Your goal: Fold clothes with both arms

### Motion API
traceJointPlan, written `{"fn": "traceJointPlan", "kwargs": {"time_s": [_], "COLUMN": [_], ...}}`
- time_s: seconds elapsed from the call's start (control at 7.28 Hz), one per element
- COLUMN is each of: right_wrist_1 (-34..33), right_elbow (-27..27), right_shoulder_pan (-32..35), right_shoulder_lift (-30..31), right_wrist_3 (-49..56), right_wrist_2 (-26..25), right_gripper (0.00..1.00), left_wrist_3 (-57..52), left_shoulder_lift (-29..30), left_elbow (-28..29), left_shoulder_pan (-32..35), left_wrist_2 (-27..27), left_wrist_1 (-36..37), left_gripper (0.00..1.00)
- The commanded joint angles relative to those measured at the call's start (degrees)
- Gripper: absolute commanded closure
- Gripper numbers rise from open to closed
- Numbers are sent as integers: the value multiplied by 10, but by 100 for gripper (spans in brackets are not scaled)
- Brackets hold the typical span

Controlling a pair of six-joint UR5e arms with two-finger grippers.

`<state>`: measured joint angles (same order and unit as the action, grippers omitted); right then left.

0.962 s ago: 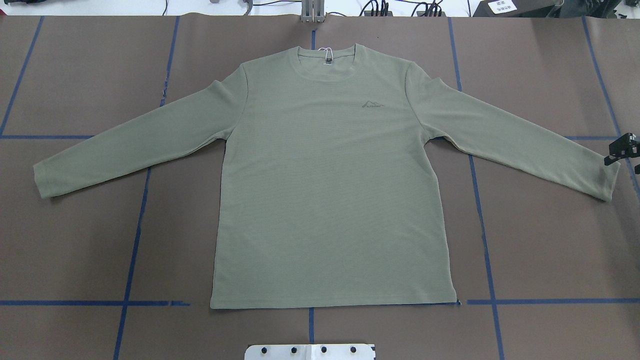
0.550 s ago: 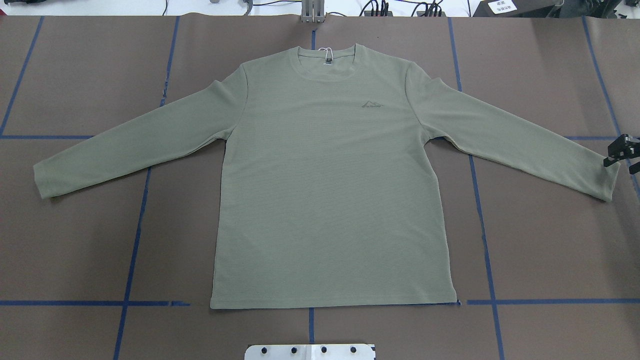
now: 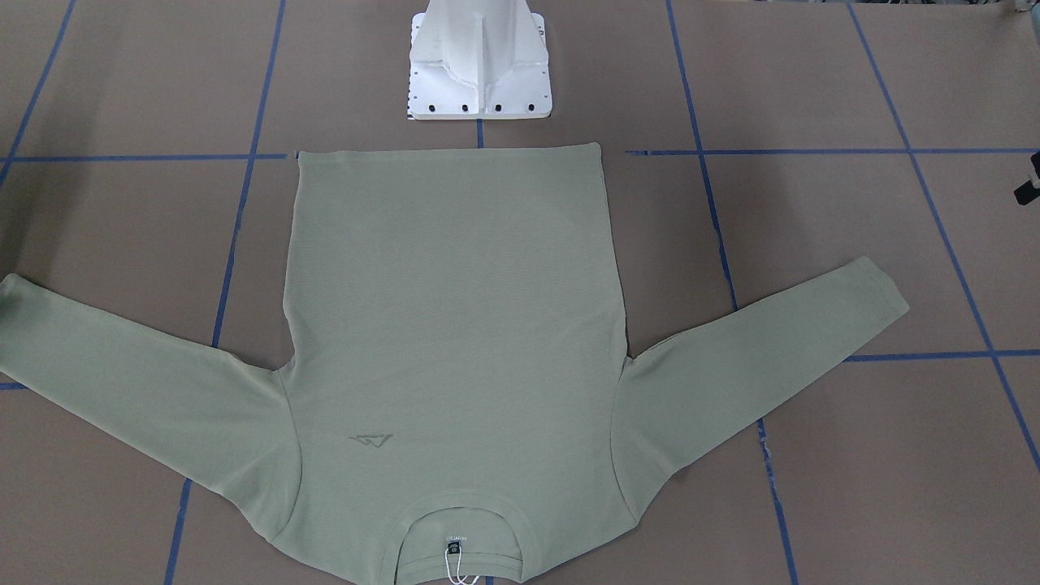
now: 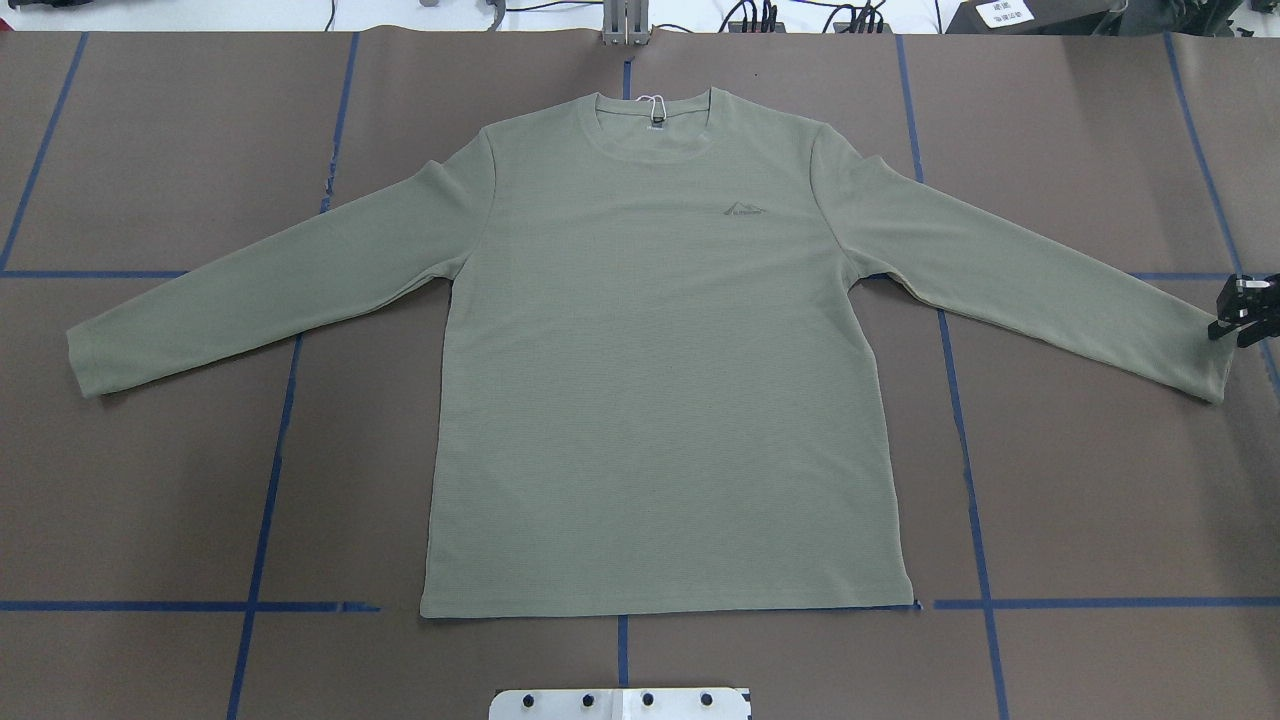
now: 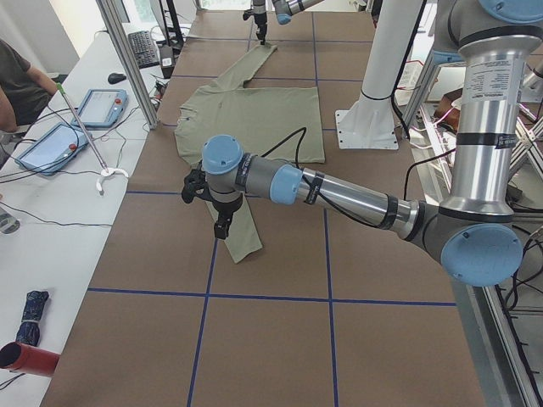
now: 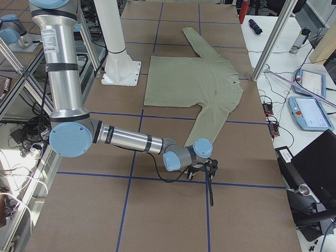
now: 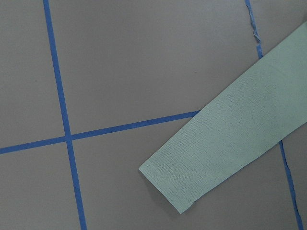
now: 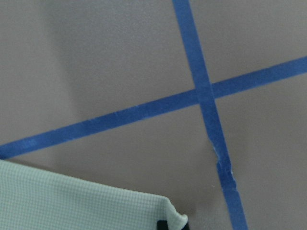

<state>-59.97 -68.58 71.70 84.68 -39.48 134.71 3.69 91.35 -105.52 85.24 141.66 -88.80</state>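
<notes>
Sage-green long-sleeved knit shirt (image 4: 660, 380) lies flat and face up in the middle of a brown matte worktop (image 4: 1100, 500) crossed by blue tape lines (image 4: 962, 420). Its straight hem is nearest the robot's white pedestal base (image 3: 479, 73) and its ribbed round neckline (image 4: 655, 148) is at the far side. Both sleeves are spread wide and slant back towards the robot, so each cuff ends out on one arm's side of the worktop, probably so that each arm can take its own sleeve. No fold has been made yet. The grey metal right arm with light-blue joint caps (image 6: 131, 140) reaches low over the worktop. Its black two-finger right gripper (image 4: 1232, 325) points down at the outer edge of the right sleeve cuff (image 4: 1205, 360). In the right wrist view a dark tip shows right at the cuff's corner, which looks slightly curled. The right gripper's jaws are closing on the cloth. The matching left arm (image 5: 348, 197) stretches out on the other side, with the black left gripper (image 5: 221, 227) hanging over the left sleeve cuff (image 4: 85, 360). The left wrist view looks down on that cuff from well above, with bare worktop around it. The left gripper's jaws are wide open. This looks like the approach to the two cuffs, with the right side already starting to pinch, so that the sleeves can be carried inward over the body.
</notes>
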Motion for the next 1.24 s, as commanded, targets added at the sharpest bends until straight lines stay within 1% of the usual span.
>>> {"fn": "traceJointPlan", "kwargs": {"time_s": [0.0,0.14,0.27,0.41,0.55,0.69,0.82,0.96,1.1], "right_wrist_1": [-1,-1,-7,-8,-7,-8,-8,-15,-69], "right_elbow": [-5,-27,-74,-134,-176,-239,-260,-252,-224], "right_shoulder_pan": [0,2,8,10,-1,-51,-106,-167,-223], "right_shoulder_lift": [0,1,7,23,14,-9,-63,-136,-243], "right_wrist_3": [-2,-2,-3,-4,-58,-175,-287,-378,-456], "right_wrist_2": [0,6,13,16,20,21,8,-20,-90], "right_gripper": [100,100,100,100,100,100,100,100,100], "left_wrist_3": [0,0,0,1,1,1,1,1,2], "left_shoulder_lift": [1,1,-1,-2,-3,-2,0,0,0], "left_elbow": [-1,-2,-11,-19,-21,-23,-24,-25,-25], "left_shoulder_pan": [0,1,1,1,1,1,1,1,1], "left_wrist_2": [-1,-1,0,0,10,21,26,34,36], "left_wrist_1": [0,0,3,5,5,5,5,4,4], "left_gripper": [0,0,0,0,0,0,0,0,0]}}
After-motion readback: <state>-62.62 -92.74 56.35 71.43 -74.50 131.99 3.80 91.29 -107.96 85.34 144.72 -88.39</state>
